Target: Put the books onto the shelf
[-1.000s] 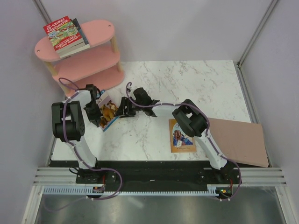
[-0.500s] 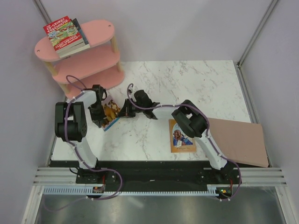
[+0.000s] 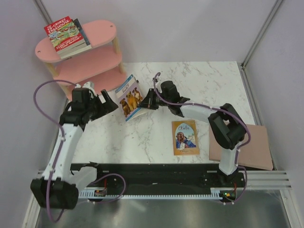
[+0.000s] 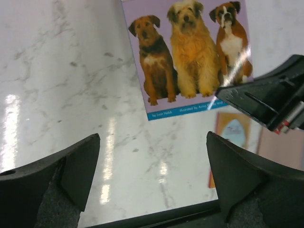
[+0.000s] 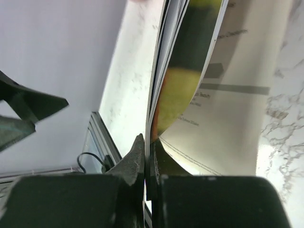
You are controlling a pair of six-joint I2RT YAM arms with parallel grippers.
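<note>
Puppy paperback hangs tilted over the table, one edge pinched tight in our right hand. Just past its other edge our left hand gapes wide, touching nothing. Beyond that hand we see the shelf, treehouse book on top; the orange-tan book lies flat, nearer to us than our right hand.

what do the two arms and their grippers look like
The left arm and right arm have white links, bulky black joints and a thin purple cable along each. The left gripper and right gripper are black with wedge-shaped fingers.
</note>
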